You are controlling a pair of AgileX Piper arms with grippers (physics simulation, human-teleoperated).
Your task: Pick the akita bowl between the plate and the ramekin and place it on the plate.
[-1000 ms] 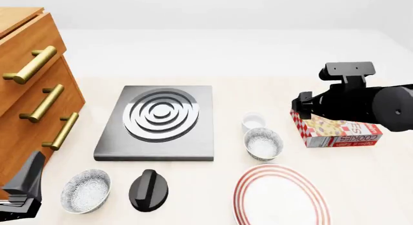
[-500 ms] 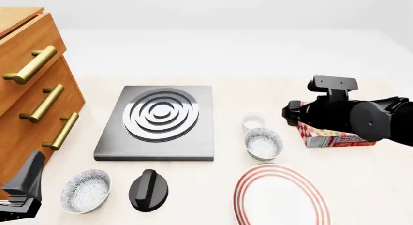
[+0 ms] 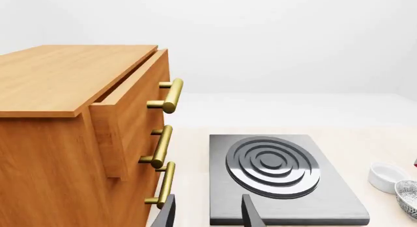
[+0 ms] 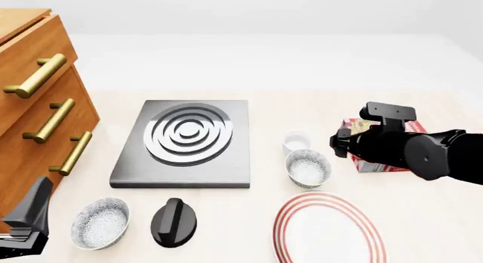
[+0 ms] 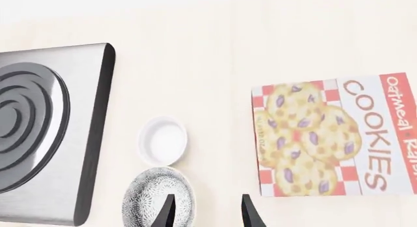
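The akita bowl (image 4: pixel 308 168), speckled grey with a whitish inside, sits between the small white ramekin (image 4: pixel 297 142) behind it and the red-ringed plate (image 4: pixel 328 229) in front of it. My right arm (image 4: pixel 400 144) hovers just right of the bowl, above the cookie box. In the right wrist view my right gripper (image 5: pixel 207 215) is open and holds nothing; the bowl (image 5: pixel 158 197) lies beside one fingertip and the ramekin (image 5: pixel 163 140) lies beyond it. My left gripper (image 3: pixel 208 217) is open and empty near the drawers, at the front left (image 4: pixel 26 223).
A second speckled bowl (image 4: pixel 100 222) and a black knob (image 4: pixel 174 221) lie at the front left. A grey stove plate (image 4: pixel 185 141) fills the middle. The wooden drawer cabinet (image 4: pixel 38 116) stands at the left. The cookie box (image 5: pixel 332 139) lies right of the ramekin.
My right arm has come down and shifted left, ending closer to the akita bowl and covering more of the cookie box. The left arm and the objects have not moved.
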